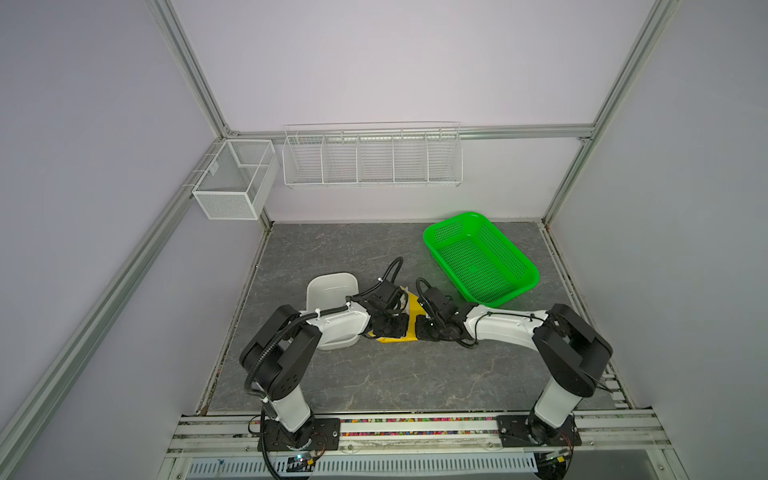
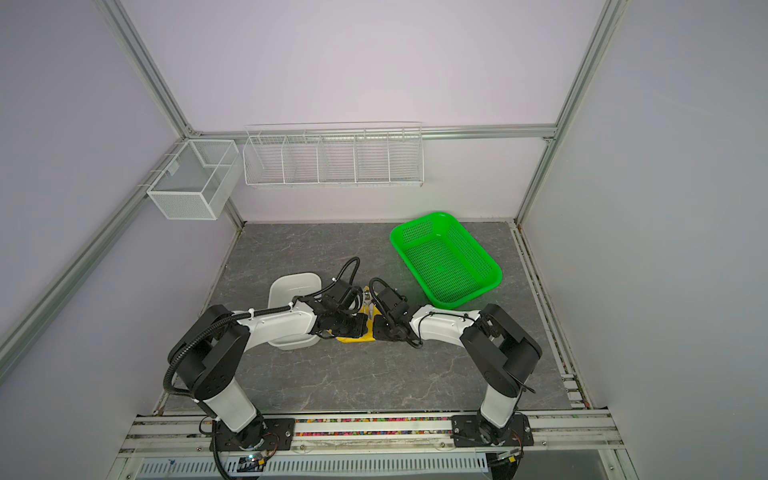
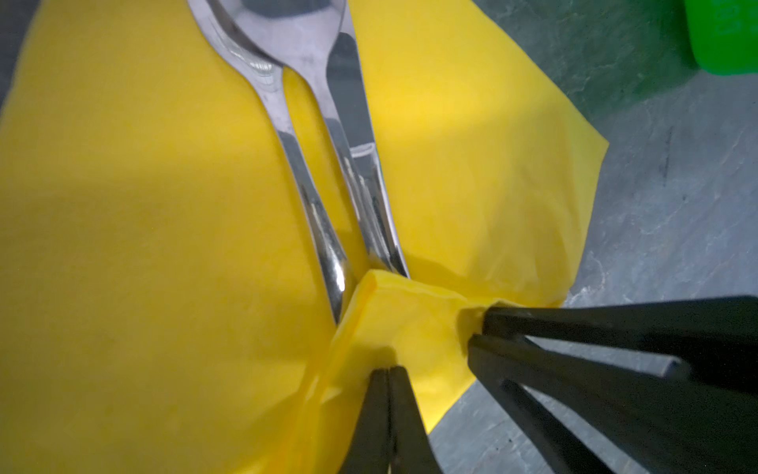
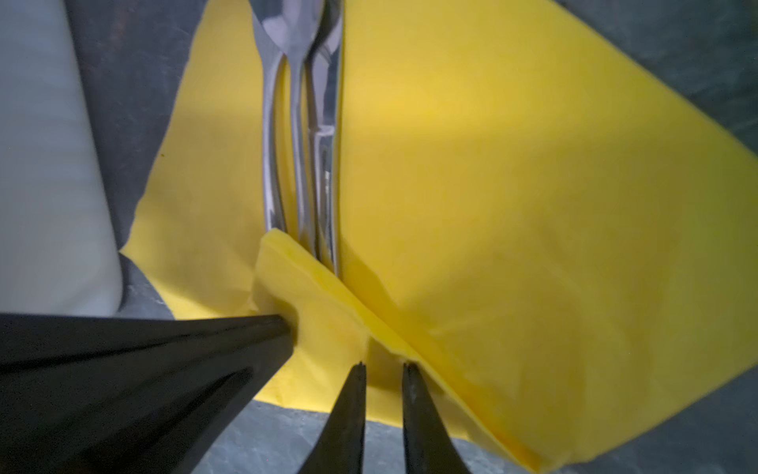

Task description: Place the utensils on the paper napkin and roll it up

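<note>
Robotics lab test cell — aluminium-profile frame (image 1: 198,79), plain pale walls (image 1: 395,58), two robot arms (image 1: 336,326) bolted to a front rail (image 1: 415,442), grey stone-pattern table (image 1: 395,374).

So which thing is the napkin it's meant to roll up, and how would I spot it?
Start at the grey stone-look table and look between the green basket and the white tray. The paper napkin lies there, near the middle. It is the only bright yellow thing, a thin sheet with silver utensils lying on it.
</note>
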Controlling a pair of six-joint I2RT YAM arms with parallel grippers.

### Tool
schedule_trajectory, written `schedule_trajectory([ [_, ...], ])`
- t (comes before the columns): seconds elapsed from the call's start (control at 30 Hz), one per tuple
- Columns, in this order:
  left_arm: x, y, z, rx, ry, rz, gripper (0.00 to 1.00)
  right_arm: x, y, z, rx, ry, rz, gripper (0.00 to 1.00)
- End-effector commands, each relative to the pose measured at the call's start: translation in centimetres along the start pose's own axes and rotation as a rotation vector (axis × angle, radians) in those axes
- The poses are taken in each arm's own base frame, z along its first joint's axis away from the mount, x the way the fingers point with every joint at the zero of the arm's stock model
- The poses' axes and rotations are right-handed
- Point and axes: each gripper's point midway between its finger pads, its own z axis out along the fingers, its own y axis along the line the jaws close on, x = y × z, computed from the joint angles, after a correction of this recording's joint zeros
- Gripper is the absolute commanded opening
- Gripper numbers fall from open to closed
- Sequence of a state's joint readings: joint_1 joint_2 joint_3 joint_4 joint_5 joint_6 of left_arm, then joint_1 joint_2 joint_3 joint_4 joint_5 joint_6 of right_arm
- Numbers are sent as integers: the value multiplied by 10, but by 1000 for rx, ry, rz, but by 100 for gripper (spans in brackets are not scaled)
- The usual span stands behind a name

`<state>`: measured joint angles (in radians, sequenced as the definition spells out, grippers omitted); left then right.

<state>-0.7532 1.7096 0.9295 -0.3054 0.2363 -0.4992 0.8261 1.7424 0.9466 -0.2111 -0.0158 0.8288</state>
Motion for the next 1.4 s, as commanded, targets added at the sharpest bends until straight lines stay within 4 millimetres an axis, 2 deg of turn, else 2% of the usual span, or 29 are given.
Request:
schedule_trajectory([
  [0.0, -1, -5, -4, 13, -3, 19, 5, 2, -8, 1, 44, 18, 0, 20],
  [0.13, -4, -12, -25, 34, -45, 39, 9, 0, -7, 0, 38, 15, -3, 20],
  [0.23, 2, -12, -31, 52, -52, 24, 9, 0, -7, 1, 36, 17, -1, 20],
  [0.4, 18, 3, -28, 14, -33, -5, 8, 1, -8, 1, 41, 19, -1, 20],
  [0.47, 21, 5, -28, 8, -25, -6, 8, 1, -8, 1, 44, 21, 0, 20],
  [0.7, 28, 32, -21, -122, -5, -34, 6, 2, -7, 2, 38, 24, 2, 21],
  [0.97, 37, 43, -16, -172, 28, -47, 4, 2, -5, 0, 32, 27, -2, 22],
  [1.1, 28, 31, -29, -132, -8, -29, 5, 2, -4, 0, 26, 27, -4, 22],
  [1.3, -7, -8, -61, 0, -140, 12, 8, -2, 2, -3, 2, 18, -6, 23],
  [1.37, -15, -20, -65, 47, -163, 22, 8, -2, 2, -4, 6, 15, -3, 23],
])
